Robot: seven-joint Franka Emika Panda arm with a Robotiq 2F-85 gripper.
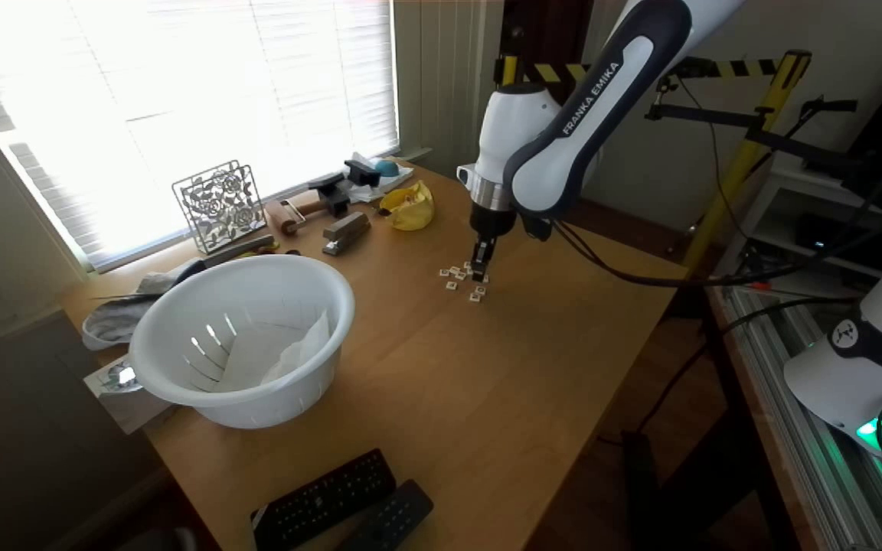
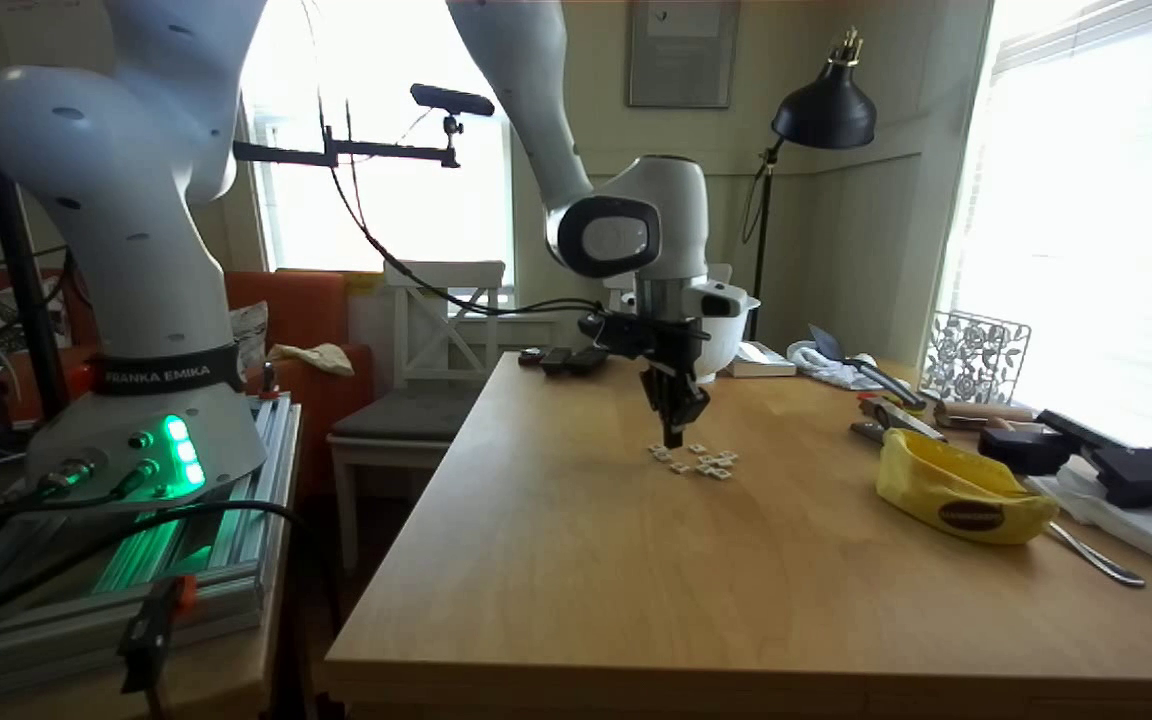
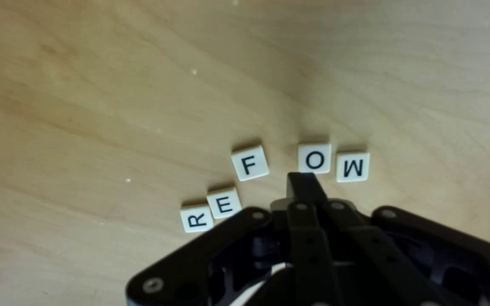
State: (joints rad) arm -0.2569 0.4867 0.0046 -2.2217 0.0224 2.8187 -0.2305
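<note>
wooden tabletop (image 3: 100,106), square white tiles (image 3: 250,163), black-lettered

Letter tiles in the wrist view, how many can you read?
5, left to right: R tile and E tile, lower; F tile, O tile and rightmost tile, higher. The gripper may hide more.

Windows (image 2: 1096,220) blown white in both exterior views; daylight crosses table (image 2: 736,580) from its window-side edge. Floor (image 1: 592,497) past opposite edge dark. Robot base (image 2: 126,415) glows green. Wrist view slightly soft, shadows hugging tiles (image 3: 250,163); letters unreadable in exterior views.
</note>
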